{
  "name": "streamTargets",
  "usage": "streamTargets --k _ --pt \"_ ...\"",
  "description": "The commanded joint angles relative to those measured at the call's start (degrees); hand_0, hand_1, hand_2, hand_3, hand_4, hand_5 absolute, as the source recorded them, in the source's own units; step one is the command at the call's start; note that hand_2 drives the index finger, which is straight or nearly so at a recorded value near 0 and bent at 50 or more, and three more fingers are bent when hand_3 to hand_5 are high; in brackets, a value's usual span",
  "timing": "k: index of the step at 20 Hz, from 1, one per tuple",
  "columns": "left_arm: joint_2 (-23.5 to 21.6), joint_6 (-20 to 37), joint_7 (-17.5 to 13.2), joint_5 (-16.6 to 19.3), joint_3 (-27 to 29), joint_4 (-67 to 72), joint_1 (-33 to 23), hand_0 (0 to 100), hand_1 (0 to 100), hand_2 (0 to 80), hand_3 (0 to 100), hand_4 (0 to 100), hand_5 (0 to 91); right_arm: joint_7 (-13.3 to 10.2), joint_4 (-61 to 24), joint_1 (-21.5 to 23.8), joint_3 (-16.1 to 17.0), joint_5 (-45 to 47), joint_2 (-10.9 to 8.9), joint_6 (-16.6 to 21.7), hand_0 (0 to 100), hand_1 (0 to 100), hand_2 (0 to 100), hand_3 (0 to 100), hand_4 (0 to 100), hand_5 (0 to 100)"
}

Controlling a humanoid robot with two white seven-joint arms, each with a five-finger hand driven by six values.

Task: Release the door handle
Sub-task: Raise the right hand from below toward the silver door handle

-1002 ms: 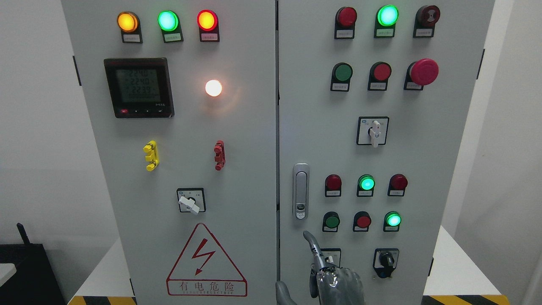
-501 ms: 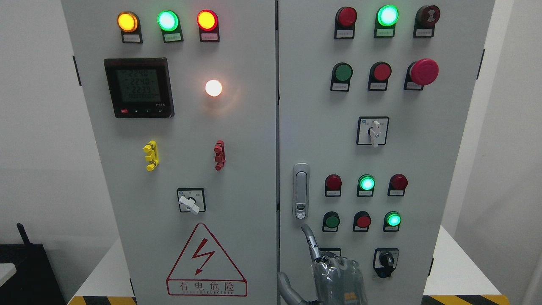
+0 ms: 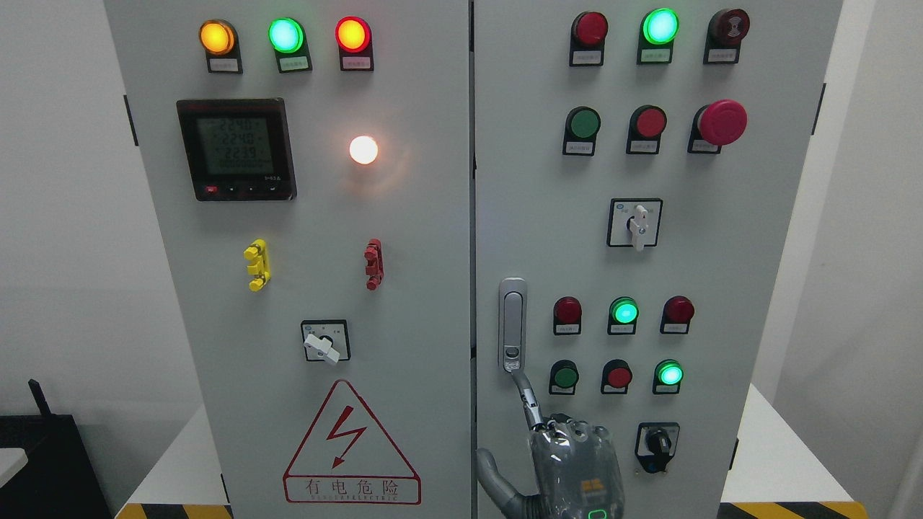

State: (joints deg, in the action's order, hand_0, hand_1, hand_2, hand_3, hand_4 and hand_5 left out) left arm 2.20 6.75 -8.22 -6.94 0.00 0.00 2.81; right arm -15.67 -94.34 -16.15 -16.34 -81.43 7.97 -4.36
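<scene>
A grey electrical control cabinet [image 3: 404,216] with two doors fills the head view, studded with lit indicator lamps, push buttons and rotary switches. The door handle [image 3: 512,326], a slim silver swing latch, sits flush and upright at the left edge of the right-hand door [image 3: 721,238], about two thirds of the way down. The robot's right hand [image 3: 570,461] rises from the bottom edge just right of centre, its back to the camera. Most of its fingers are curled in and grip nothing, while the index finger [image 3: 528,398] is extended straight up. Over the last second this hand has moved levelly, and the fingertip, earlier clearly below the latch, now touches or nearly touches its lower end at the lock button. The hand thus seems to be approaching the handle, not leaving it; no release is evident yet. The left hand is out of view.
</scene>
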Motion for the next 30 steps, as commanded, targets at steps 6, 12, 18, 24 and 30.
streamTargets --k 6,12,18,24,30 --pt "0.0 0.3 0.0 0.0 0.6 1.0 0.0 12 39 0.0 0 0 0.0 0.4 2.0 -1.4 1.0 -0.7 0.12 0.0 33 22 0 100 92 98" --pt "0.0 0.2 0.0 0.0 0.6 1.0 0.0 12 39 0.0 0 0 0.0 0.4 2.0 -1.4 1.0 -0.9 0.12 0.0 33 22 0 100 92 98" --pt "0.0 0.2 0.0 0.0 0.6 1.0 0.0 12 39 0.0 0 0 0.0 1.6 1.9 -1.4 1.0 -1.4 0.12 0.0 33 22 0 100 92 98" --pt "0.0 0.2 0.0 0.0 0.6 1.0 0.0 12 39 0.0 0 0 0.0 1.6 1.9 -1.0 1.0 -1.4 0.12 0.0 33 22 0 100 92 98" --pt "0.0 0.2 0.0 0.0 0.6 1.0 0.0 12 39 0.0 0 0 0.0 1.6 1.9 -0.4 1.0 -1.4 0.2 0.0 33 22 0 100 92 98"
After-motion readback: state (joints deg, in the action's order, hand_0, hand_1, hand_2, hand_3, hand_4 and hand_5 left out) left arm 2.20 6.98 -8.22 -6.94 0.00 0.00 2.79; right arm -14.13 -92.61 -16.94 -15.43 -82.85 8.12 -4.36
